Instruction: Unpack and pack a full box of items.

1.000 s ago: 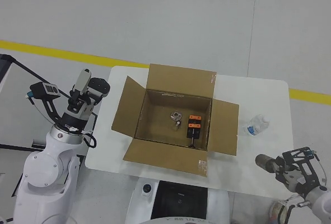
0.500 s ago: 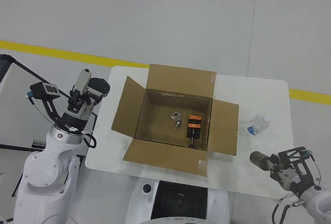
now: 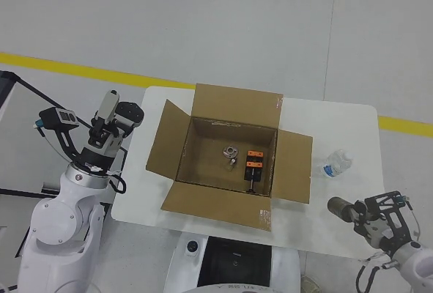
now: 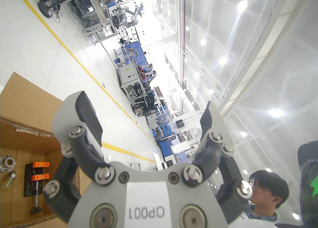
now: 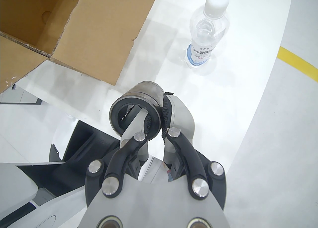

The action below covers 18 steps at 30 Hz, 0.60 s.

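Left gripper: stood off the table's left edge, pointing up and away from the work; jaws wide apart, nothing between them.
Box: sat open in the middle of the table, all four flaps folded out.
Inside the box: a metal flange lay near the middle of the floor, and a black-and-orange vise lay just to its right, its long axis running from the far wall to the near wall.
Bottle: stood upright on the table, to the right of the box's right flap and apart from it.
Bearing: a steel cylinder, held above the table's near right part, nearer the robot than the bottle and well apart from the box opening.
Right gripper: closed on the bearing's wall, one finger inside the bore and one outside.
Bearing's axis: roughly level, running left to right, the free end pointing towards the box side.
Key relation: the bare table lay straight below the bearing, with the bottle beyond it; the right arm was far the nearer.
Likely step: setting the bearing down, as part of unpacking.
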Motion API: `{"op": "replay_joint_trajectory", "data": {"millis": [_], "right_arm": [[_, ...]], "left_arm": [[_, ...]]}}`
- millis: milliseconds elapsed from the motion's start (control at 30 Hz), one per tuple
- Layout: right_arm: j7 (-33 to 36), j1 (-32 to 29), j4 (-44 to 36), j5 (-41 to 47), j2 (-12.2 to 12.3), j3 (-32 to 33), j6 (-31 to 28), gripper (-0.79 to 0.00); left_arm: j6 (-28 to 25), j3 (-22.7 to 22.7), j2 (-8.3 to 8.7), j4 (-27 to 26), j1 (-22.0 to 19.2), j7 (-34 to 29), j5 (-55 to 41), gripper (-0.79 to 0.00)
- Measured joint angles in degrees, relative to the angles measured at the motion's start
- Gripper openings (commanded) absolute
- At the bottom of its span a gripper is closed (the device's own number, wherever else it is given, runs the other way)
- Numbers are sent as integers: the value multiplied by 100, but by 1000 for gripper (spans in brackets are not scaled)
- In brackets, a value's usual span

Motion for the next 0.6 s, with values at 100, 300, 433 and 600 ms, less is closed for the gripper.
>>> {"op": "replay_joint_trajectory", "data": {"millis": [100, 300, 433, 600], "right_arm": [[193, 335, 396, -77, 10, -182, 377, -785], [630, 1254, 1323, -216, 43, -674, 872, -785], [951, 1792, 1785, -393, 50, -972, 1285, -785], [1148, 1918, 1763, -293, 50, -987, 1437, -785]], "left_arm": [[0, 0, 0, 0, 0, 0, 0, 0], [0, 0, 0, 0, 0, 0, 0, 0], [0, 0, 0, 0, 0, 0, 0, 0], [0, 0, 0, 0, 0, 0, 0, 0]]}}
